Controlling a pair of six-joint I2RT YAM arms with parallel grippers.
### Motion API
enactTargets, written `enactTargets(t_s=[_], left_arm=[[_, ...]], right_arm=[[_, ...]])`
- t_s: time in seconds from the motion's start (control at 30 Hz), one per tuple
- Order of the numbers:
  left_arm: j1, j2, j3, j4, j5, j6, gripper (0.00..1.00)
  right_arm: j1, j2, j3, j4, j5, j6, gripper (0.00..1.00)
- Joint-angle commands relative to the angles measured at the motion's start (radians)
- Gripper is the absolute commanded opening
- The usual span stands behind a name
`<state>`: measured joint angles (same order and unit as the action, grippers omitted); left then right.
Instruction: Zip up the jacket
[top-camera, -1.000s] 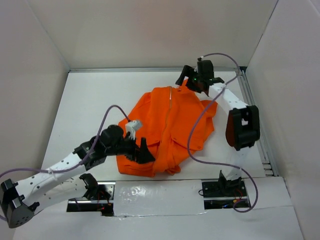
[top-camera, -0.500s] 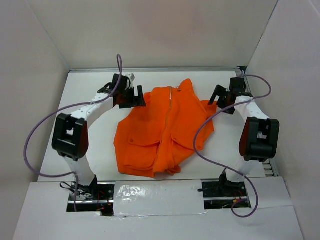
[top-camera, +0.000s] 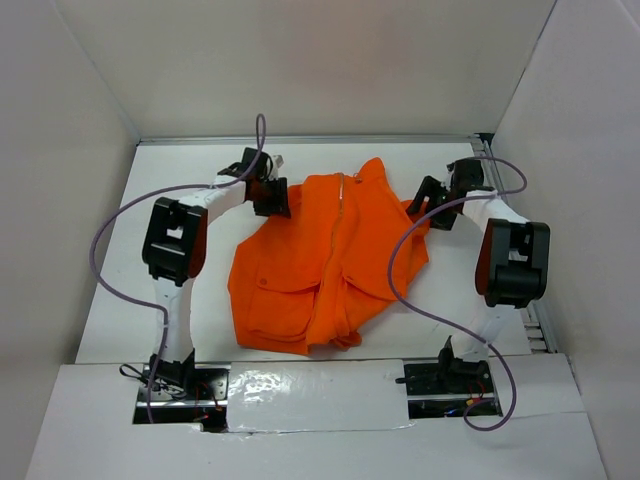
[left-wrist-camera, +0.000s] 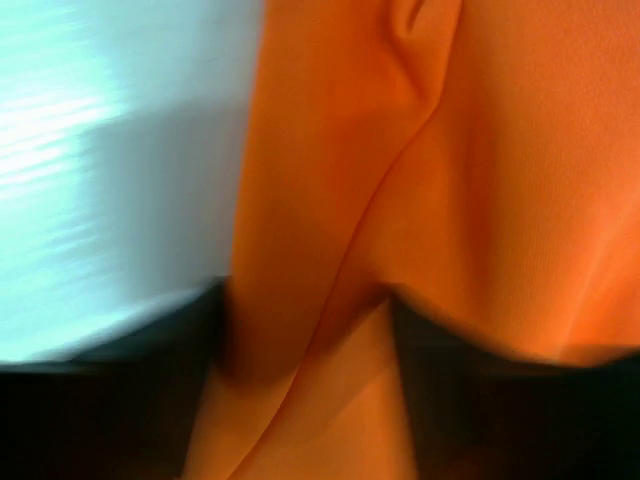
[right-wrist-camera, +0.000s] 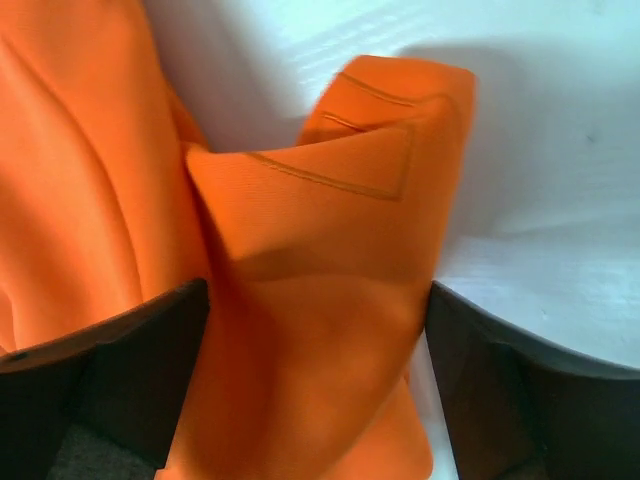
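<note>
The bright orange jacket (top-camera: 325, 260) lies crumpled on the white table, its pale zipper (top-camera: 340, 215) running down the middle. My left gripper (top-camera: 275, 197) is at the jacket's far left edge. In the blurred left wrist view the jacket (left-wrist-camera: 480, 180) fills the space between the dark fingers (left-wrist-camera: 100, 400), and my left gripper (left-wrist-camera: 305, 400) is closing on it. My right gripper (top-camera: 425, 200) is at the far right edge. There a stitched fold (right-wrist-camera: 350, 150) of the jacket (right-wrist-camera: 90, 180) lies between the fingers (right-wrist-camera: 110, 380) of my right gripper (right-wrist-camera: 315, 390), whose jaws stand wide.
White walls close in the table (top-camera: 170, 180) at the back and both sides. A metal rail (top-camera: 510, 230) runs along the right edge. Purple cables (top-camera: 400, 270) loop from both arms, the right one across the jacket.
A second ago the left gripper was at the jacket's near left hem and the right at the collar. Both have moved to the far side edges. Both pairs of jaws have narrowed around fabric.
</note>
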<state>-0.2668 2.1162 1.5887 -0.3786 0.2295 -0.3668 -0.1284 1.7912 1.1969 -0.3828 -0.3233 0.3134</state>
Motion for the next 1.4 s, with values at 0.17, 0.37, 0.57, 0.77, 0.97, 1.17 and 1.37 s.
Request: enactTargets(t_s=[0.17,0.37,0.57,0.77,0.97,1.17,1.37], left_arm=[[0.008,0.027,0.094,0.046,0.067,-0.020,0.00],[0.000,-0.418,-0.122,0.245,-0.007,0.002,0.00],[-0.090,-0.836,-0.200,0.296,-0.173,0.097,0.00],[-0.137,-1.183,-0.193,0.256,-0.161,0.164,0.00],[-0.137,-1.322,-0.040,0.187,0.002,0.163,0.00],[-0.135,-1.279,-0.077,0.195,0.002,0.135,0.00],[-0.085,-1.046,-0.268,0.276,-0.176,0.066,0.00]], right_arm=[[0.055,0.040,0.087,0.111,-0.002,0.042,0.00],[0.099,-0.313,0.033,0.137,0.281,0.078,0.00],[0.177,-0.703,0.032,0.067,0.495,0.011,0.00],[0.251,-0.990,0.142,-0.030,0.576,-0.078,0.00],[0.289,-1.089,0.375,-0.128,0.494,-0.100,0.00],[0.286,-1.057,0.353,-0.123,0.449,-0.083,0.00],[0.248,-0.842,0.023,0.066,0.439,-0.019,0.00]])
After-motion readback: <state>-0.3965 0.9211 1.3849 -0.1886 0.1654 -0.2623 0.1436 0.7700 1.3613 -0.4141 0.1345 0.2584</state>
